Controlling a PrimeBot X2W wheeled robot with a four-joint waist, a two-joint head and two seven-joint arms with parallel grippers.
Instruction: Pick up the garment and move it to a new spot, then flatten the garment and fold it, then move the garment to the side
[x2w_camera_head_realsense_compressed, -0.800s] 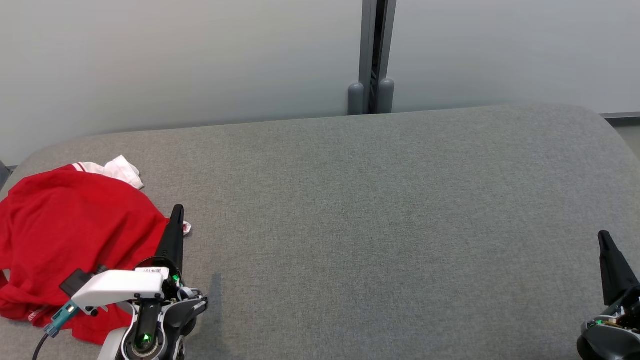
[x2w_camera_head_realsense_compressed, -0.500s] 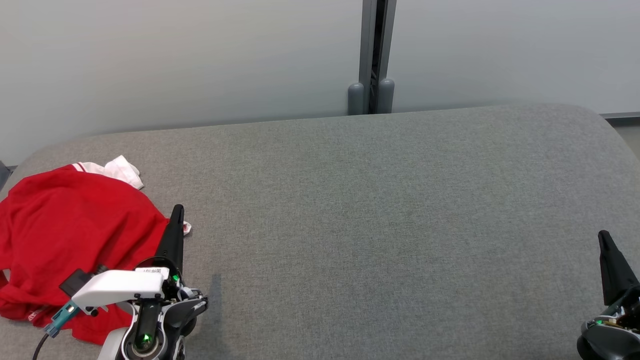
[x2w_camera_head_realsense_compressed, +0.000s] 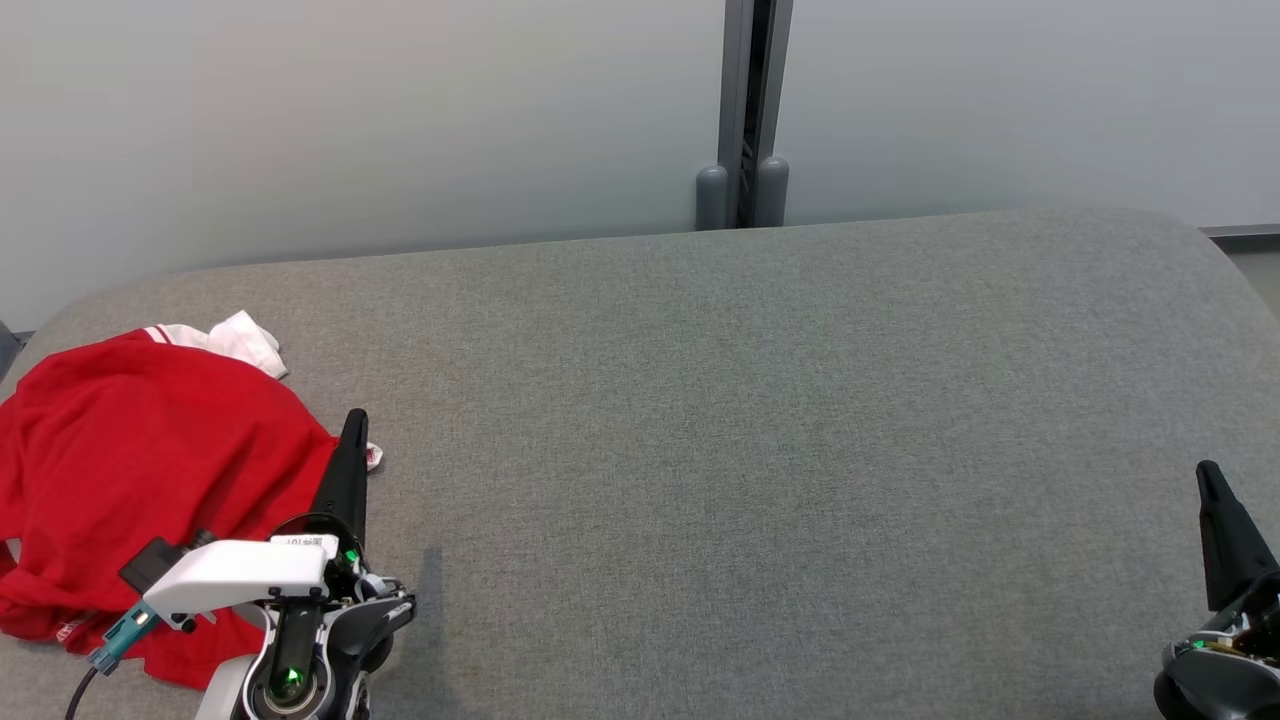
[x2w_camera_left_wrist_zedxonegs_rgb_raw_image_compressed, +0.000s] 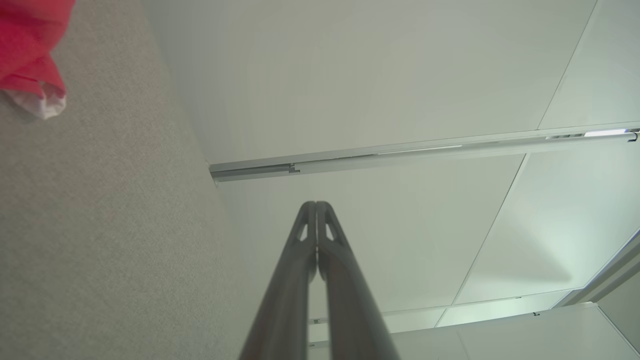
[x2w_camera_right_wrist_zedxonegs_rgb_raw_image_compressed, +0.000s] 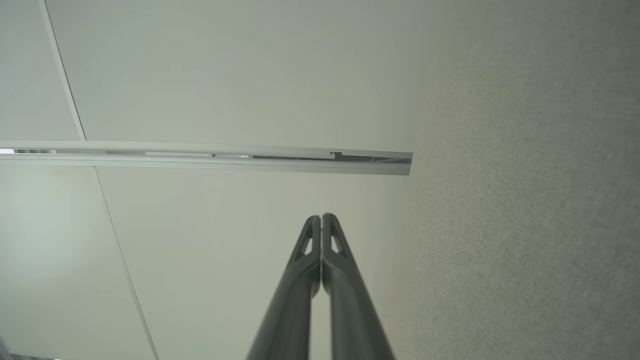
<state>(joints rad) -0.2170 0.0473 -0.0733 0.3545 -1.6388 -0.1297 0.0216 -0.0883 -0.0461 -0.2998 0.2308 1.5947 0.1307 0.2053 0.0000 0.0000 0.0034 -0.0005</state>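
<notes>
The grey padded surface (x2w_camera_head_realsense_compressed: 760, 430) stretches wide and bare ahead of both pairs of fingers, with room enough to lay cloth out flat. The red garment (x2w_camera_head_realsense_compressed: 150, 470) lies in a loose, rumpled heap to the left of the left gripper (x2w_camera_head_realsense_compressed: 355, 418). Its near edge is just beside the dark fingers, though I cannot tell whether they touch. It is well apart from the right gripper (x2w_camera_head_realsense_compressed: 1208, 472), far off on the other side. It looks like a light, soft knit top. I judge that it will sag and drape from whatever point is pinched, trail its loose parts, and cling a little to the felt-like covering rather than slide freely. Nothing about it seems fragile, but a pinch on a single layer could slip, so a fold or a seamed edge is the safer hold. Both grippers are clenched tight and empty, fingers pressed together tip to tip in each wrist view, so the left one must spread before it can take anything. The white collar part (x2w_camera_head_realsense_compressed: 240, 342) lies beyond and left of the left fingertips, and a small white-lined cuff (x2w_camera_head_realsense_compressed: 373, 457) sits just right of those fingers; either stitched edge seems a good place to grip
</notes>
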